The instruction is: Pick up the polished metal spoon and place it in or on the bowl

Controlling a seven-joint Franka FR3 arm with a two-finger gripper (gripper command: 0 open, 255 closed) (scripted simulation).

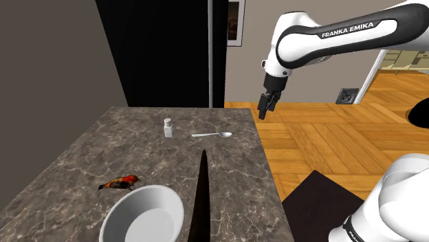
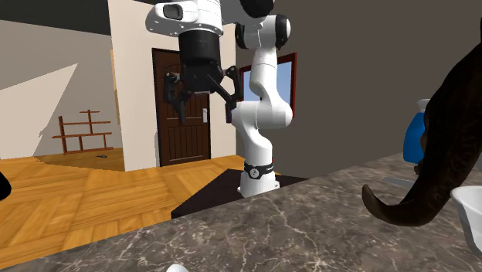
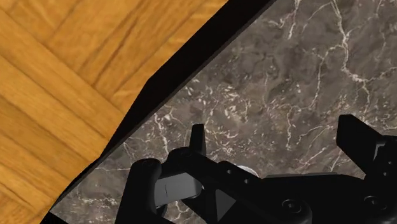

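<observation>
Marble, dark and white-veined, tops the counter (image 1: 69, 172) where 1 slim, shiny metal spoon (image 1: 212, 135) lies flat, well apart from the round white bowl (image 1: 143, 214), the black gripper (image 1: 265, 110) hovering nearby, fingers spread.

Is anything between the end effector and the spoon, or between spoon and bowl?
Nothing visible blocks the end effector from the spoon. A dark slender shape rises beside the bowl, near that path.

One spoon (image 1: 212, 135), one bowl (image 1: 129, 206), one shaker (image 1: 168, 127) — one bird (image 1: 120, 182).
</observation>
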